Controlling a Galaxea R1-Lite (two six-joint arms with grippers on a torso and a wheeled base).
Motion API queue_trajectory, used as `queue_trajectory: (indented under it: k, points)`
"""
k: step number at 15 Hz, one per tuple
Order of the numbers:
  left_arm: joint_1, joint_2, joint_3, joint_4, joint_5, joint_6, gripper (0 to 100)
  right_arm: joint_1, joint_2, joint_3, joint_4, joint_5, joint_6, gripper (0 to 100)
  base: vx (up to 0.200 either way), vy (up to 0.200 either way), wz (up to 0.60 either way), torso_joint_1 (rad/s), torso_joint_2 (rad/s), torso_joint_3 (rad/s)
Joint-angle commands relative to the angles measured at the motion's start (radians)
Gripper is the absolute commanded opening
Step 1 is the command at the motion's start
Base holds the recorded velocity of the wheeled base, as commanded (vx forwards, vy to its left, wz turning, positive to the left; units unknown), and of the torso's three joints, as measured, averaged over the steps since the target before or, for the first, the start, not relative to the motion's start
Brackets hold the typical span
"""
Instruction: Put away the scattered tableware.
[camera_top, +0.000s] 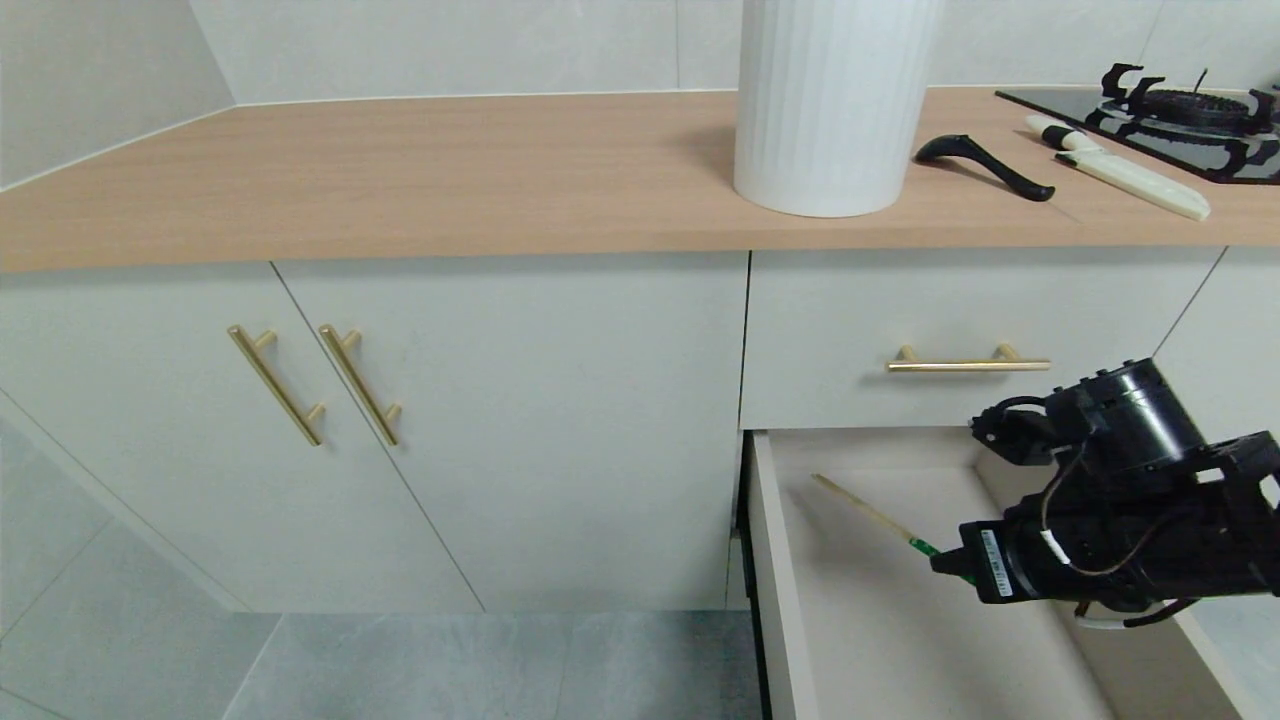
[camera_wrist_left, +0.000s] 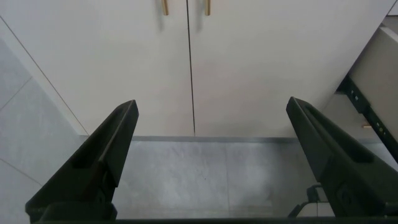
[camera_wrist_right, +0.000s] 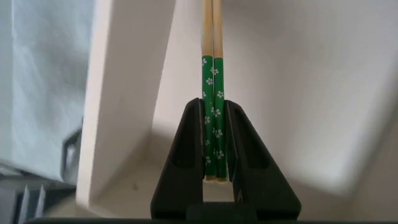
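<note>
Wooden countertop (camera_top: 400, 170), white cabinets (camera_top: 520, 420); chopsticks (camera_top: 865, 510) over open drawer (camera_top: 775, 560).

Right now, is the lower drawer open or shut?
Open. The lower drawer is pulled out under the shut upper drawer, its pale inside showing, and the right gripper holds chopsticks over it.

You face a wooden worktop (camera_top: 400, 170). Toward its right stands a tall white ribbed container (camera_top: 830, 100). Just past it lie a black curved utensil (camera_top: 985, 165) and a cream knife (camera_top: 1130, 178), near a black gas hob (camera_top: 1190, 110) at the far right.
</note>
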Motion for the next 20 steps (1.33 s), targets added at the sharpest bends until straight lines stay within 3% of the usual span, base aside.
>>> queue_trajectory:
  k: [1,4,20]
  points:
    - [0.000,0.000,0.000,0.000,0.001,-0.001,100,0.031,0.089,-0.001,-0.020,-0.010,0.020,0,0.000,0.000,0.00,0.000,0.00,0.000]
    - [0.000,0.000,0.000,0.000,0.001,-0.001,100,0.069,0.186,-0.001,-0.046,-0.076,0.049,0,0.000,0.000,0.00,0.000,0.00,0.000]
    - [0.000,0.000,0.000,0.000,0.001,-0.001,100,0.115,0.485,0.010,-0.244,-0.188,0.147,0,0.000,0.000,0.00,0.000,0.00,0.000]
